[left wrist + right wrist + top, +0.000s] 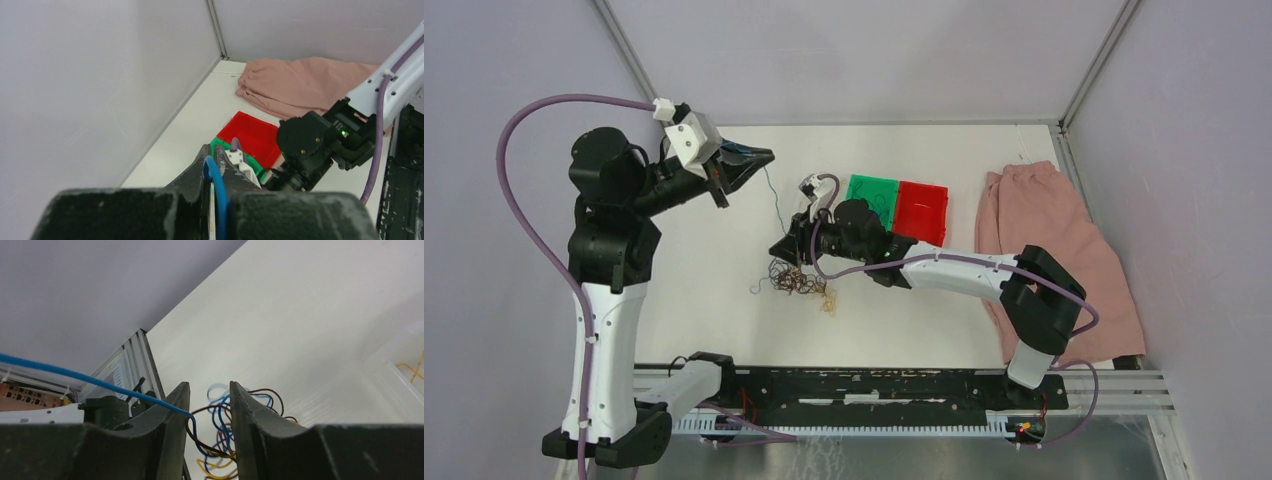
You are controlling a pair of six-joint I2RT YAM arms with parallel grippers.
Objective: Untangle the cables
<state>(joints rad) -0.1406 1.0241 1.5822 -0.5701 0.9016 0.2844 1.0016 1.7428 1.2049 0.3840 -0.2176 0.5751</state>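
Blue cable (215, 180) pinched, the rest heaped

My left gripper (759, 158), upper left of the frame, is clamped tight on it. My right gripper (210, 386) stands part-open over the cables (799, 283) at frame centre — strands showing in its gap.

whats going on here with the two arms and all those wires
Two robot arms are pulling apart a tangle of thin cables. The left gripper is raised and shut on a blue cable that runs down toward the pile. The right gripper is well above the pile, jaws apart around some strands. Most wires lie knotted on the table.
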